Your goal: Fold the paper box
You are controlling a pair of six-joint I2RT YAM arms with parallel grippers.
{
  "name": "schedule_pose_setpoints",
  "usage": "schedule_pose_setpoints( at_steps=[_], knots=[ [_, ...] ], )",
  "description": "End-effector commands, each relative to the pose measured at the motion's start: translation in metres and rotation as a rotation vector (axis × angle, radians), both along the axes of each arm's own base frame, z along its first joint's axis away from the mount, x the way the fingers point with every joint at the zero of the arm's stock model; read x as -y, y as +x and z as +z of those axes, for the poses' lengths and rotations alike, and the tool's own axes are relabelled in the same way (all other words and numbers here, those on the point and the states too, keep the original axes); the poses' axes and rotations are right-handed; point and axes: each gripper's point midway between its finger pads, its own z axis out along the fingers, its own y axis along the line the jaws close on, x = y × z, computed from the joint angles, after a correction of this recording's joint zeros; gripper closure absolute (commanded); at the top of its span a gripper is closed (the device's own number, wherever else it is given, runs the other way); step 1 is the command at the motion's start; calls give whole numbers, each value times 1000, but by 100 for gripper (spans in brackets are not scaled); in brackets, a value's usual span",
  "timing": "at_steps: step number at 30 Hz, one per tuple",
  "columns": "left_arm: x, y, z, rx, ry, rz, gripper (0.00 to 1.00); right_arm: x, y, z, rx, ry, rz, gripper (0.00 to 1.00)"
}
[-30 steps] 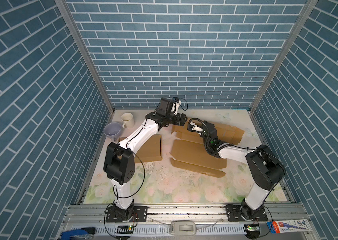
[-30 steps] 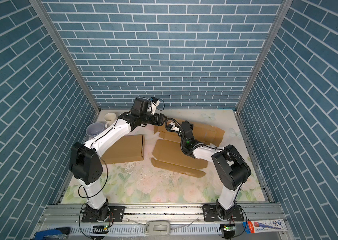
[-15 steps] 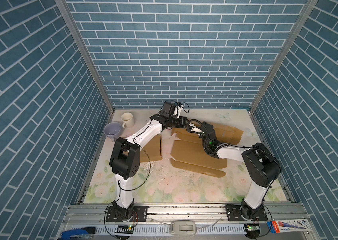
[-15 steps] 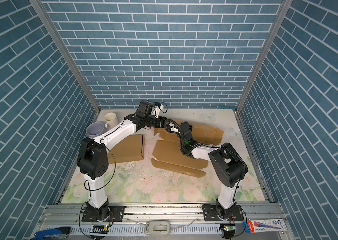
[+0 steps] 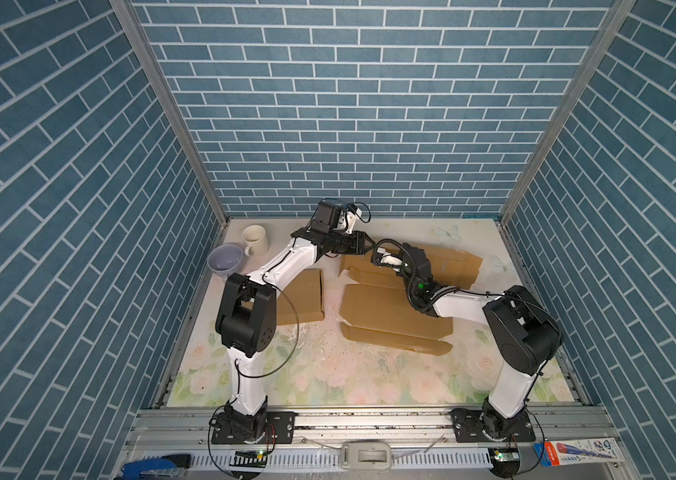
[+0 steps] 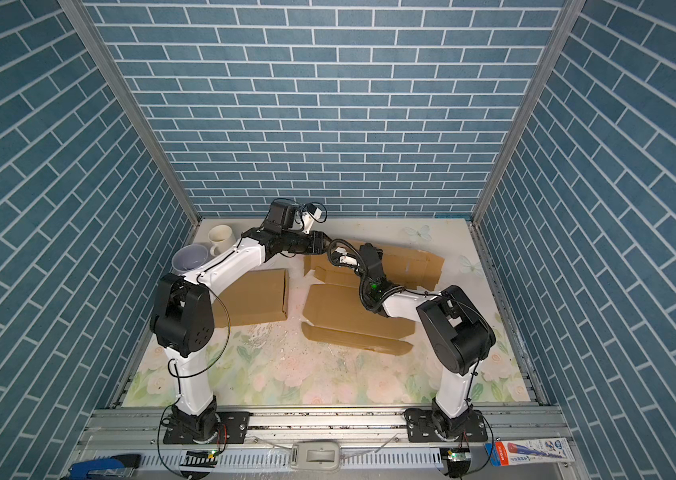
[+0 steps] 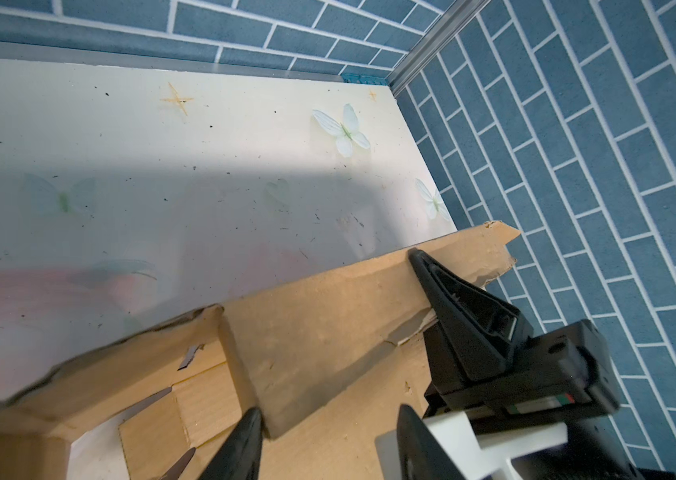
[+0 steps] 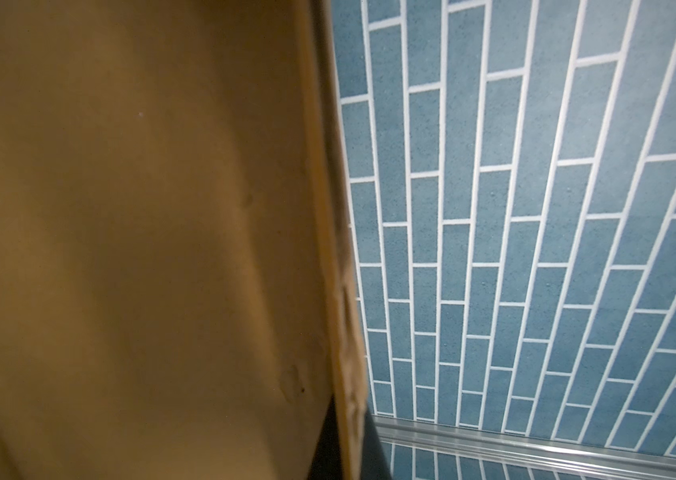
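The paper box [image 5: 378, 307] [image 6: 336, 307] is a flattened brown cardboard sheet on the right half of the mat, with its back panel [image 7: 328, 328] raised. My right gripper [image 5: 411, 251] [image 6: 369, 249] [image 8: 351, 440] is shut on that panel's edge, which shows pinched between the two dark fingers in the right wrist view. My left gripper [image 5: 367, 245] [image 6: 326, 245] [image 7: 332, 415] hovers over the box's back left corner, facing the right gripper. Its jaws stand apart with nothing pinched. One fingertip [image 7: 247, 436] touches the raised panel's lower corner. One right finger [image 7: 457, 303] lies against the panel.
A second brown cardboard box [image 5: 301, 299] lies flat on the left under my left arm. A cream mug [image 5: 255, 240] and a lavender bowl [image 5: 225, 258] stand at the back left. Blue brick walls enclose three sides. White crumbs [image 5: 307, 332] dot the mat's middle.
My left arm has swung at the shoulder and its gripper has sunk a little near the raised panel, jaws narrowing. The right gripper has kept its hold and place.
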Motion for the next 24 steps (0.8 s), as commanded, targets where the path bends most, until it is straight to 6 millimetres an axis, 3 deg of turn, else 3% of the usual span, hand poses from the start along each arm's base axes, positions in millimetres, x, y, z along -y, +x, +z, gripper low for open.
schedule_pose_setpoints(
  at_steps=[1, 6, 9, 12, 19, 24],
  knots=[
    [-11, -4, 8, 19, 25, -30, 47, -10, -2, -4, -3, 33, 35, 100],
    [-66, 10, 54, 145, 18, 64, 36, -6, -4, -10, -17, 9, 42, 100],
    [-108, 28, 60, 181, 19, 175, 36, -3, -5, -9, -16, 11, 48, 100],
    [-133, 44, 48, 216, 87, 239, 37, 1, -6, -9, -18, 17, 60, 100],
    [-128, 71, -16, 260, 232, 195, 36, 6, -10, -3, -9, 45, 88, 100],
    [-95, 60, -46, 300, 284, 37, 29, 7, -13, -2, -18, 63, 106, 100]
  ],
)
